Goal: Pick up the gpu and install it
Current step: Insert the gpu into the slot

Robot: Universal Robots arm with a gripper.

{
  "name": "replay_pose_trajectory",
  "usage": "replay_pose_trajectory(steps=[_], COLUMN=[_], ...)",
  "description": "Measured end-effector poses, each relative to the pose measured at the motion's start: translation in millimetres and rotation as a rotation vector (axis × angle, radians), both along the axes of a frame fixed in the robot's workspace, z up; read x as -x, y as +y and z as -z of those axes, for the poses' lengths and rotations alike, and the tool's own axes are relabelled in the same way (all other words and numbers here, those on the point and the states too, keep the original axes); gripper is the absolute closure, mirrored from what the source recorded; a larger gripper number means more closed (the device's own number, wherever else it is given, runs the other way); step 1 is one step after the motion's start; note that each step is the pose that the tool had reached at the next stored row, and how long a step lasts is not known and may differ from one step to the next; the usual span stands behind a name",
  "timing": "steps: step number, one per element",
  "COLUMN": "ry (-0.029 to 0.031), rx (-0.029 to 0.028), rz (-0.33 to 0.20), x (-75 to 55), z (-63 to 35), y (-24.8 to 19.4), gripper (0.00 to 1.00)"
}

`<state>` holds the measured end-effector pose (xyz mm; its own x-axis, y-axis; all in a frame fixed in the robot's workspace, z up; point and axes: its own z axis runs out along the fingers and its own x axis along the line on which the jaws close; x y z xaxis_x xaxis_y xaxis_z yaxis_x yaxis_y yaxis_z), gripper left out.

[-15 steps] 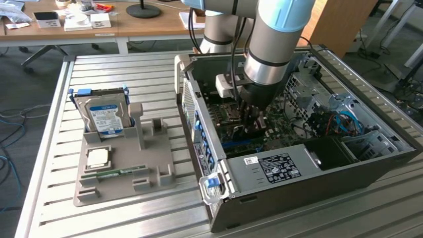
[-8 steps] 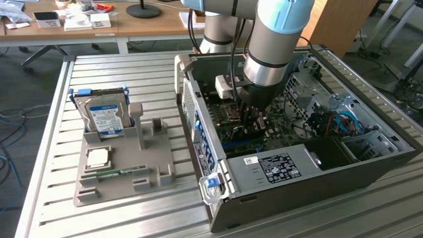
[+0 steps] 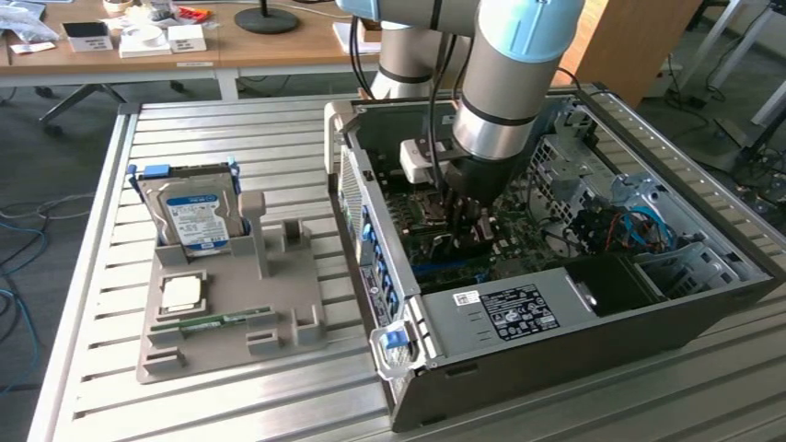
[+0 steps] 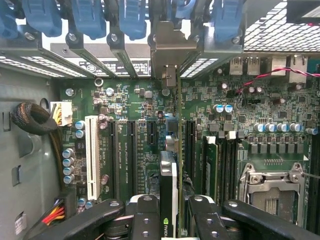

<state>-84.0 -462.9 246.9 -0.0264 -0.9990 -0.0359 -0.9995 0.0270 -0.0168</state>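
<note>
gripper: black metal two-finger gripper [image 4: 172, 212] down inside the case; also in the exterior view [image 3: 473, 221]
jaws: partway closed, clamped on the gpu from both flat sides, black fingers [image 4: 145, 210] touching it
gpu: thin flat rectangular gpu [image 4: 170, 182], seen edge-on, one face dark with a green logo, held upright between the jaws and running straight ahead of them
gpu bracket: dull grey stamped-metal plate [image 4: 172, 50] at the far end from the jaws, up against the rear slot wall
seating: cannot tell whether the card edge is in a slot
motherboard: green circuit board [image 4: 135, 100], glossy and densely populated, directly under the jaws
slots: long black slots to either side of the held card; a white plastic slot [image 4: 91, 155] further off to one side
clips: blue moulded plastic latches [image 4: 90, 17] in a row beyond the bracket
cpu socket: square silver metal frame [image 4: 270, 182] on the side of the jaws away from the white slot
case: open dark-grey sheet-metal tower [image 3: 687, 313] lying on its side around the jaws
fixture: grey plastic holder [image 3: 294, 276], well apart from the jaws, outside the case
hard drive: silver, blue-white label [image 3: 197, 221], upright in the fixture
ram: narrow green stick [image 3: 221, 320], flat on the fixture
table: ribbed aluminium slats [image 3: 209, 138]
</note>
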Motion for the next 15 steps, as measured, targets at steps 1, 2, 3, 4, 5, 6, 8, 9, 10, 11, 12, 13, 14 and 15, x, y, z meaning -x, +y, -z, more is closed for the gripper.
replay_pose_trajectory(steps=[1, 2, 3, 4, 5, 6, 8, 9, 10, 11, 12, 13, 14, 15], ry=[0.0002, 0.0002, 0.0002, 0.0002, 0.0002, 0.0002, 0.0003, 0.0003, 0.0003, 0.0001, 0.0000, 0.0000, 0.0001, 0.0001], rx=[0.0003, 0.0004, 0.0008, 0.0015, 0.0024, 0.0032, 0.0049, 0.0053, 0.0053, 0.0052, 0.0049, 0.0049, 0.0052, 0.0052], rz=[0.000, 0.000, 0.000, 0.000, 0.000, 0.000, 0.000, 0.000, 0.000, 0.000, 0.000, 0.000, 0.000, 0.000], x=[0.0, 0.0, 0.0, 0.0, 0.0, 0.0, 0.0, 0.0, 0.1, 0.1, 0.2, 0.3, 0.4, 0.5], z=[-0.6, -0.8, -0.8, -0.8, -0.8, -0.8, -0.8, -0.7, -0.6, -0.2, 0.5, 1.2, 1.8, 2.4], y=[0.0, 0.0, -0.1, -0.1, -0.1, -0.1, -0.1, -0.1, -0.1, 0.0, 0.0, 0.0, 0.0, -0.1], gripper=[0.73, 0.73, 0.73, 0.73, 0.73, 0.73, 0.73, 0.73, 0.73, 0.73, 0.73, 0.73, 0.73, 0.73])
